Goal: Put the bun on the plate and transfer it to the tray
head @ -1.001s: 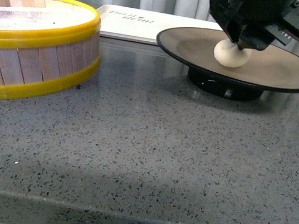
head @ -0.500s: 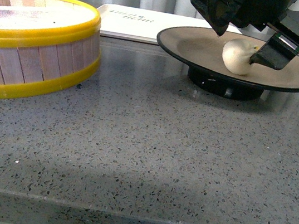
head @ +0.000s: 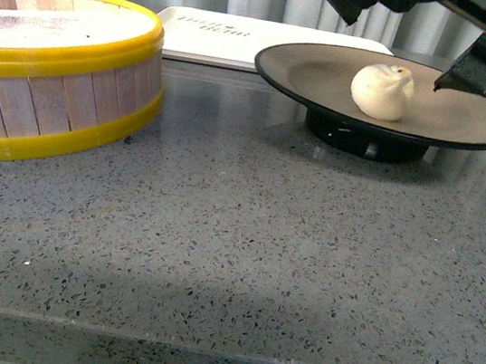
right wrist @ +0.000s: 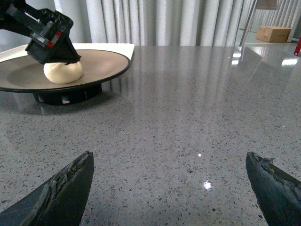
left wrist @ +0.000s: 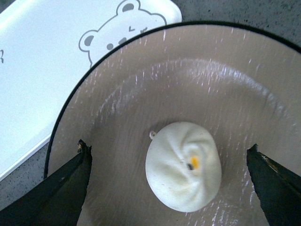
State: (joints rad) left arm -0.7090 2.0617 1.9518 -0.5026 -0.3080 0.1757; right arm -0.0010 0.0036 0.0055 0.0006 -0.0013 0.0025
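On the plate (head: 471, 126), near its middle, sits the bun (head: 382, 91), its pleated top tipped aside. Above the plate hangs the left gripper (head: 395, 49), fingers spread wide and empty. Just behind the plate lies the tray (head: 246, 41). Well apart from the plate, the right gripper (right wrist: 169, 157) is likewise spread.

left gripper (left wrist: 169, 146) and right gripper (right wrist: 169, 155) have black, wedge-shaped fingers (left wrist: 51, 197).
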